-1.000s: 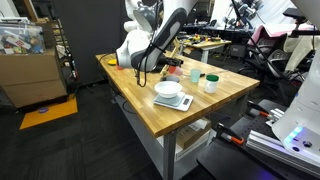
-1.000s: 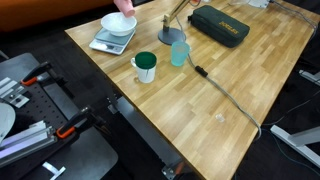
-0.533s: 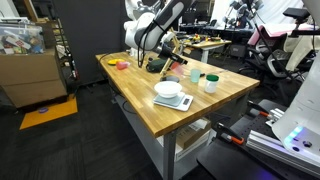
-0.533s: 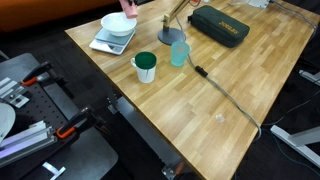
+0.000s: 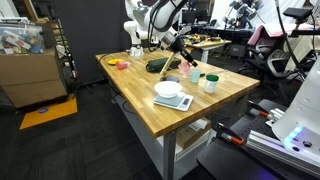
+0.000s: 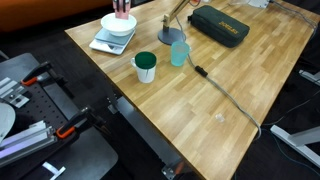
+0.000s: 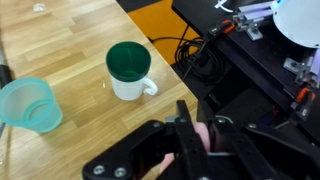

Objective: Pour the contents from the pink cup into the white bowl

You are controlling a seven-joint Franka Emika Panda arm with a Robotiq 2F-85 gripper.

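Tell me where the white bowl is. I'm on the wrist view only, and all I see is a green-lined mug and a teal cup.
Observer: The white bowl sits on a flat grey scale near a corner of the table.
Operator: Where's the pink cup relative to it?
Observer: In an exterior view the pink cup shows at the frame's top edge, just beyond the bowl's far rim. I can't tell if it is truly over the bowl.
Operator: Anything else near the bowl?
Observer: A dark green case lies farther back, away from the robot's base.
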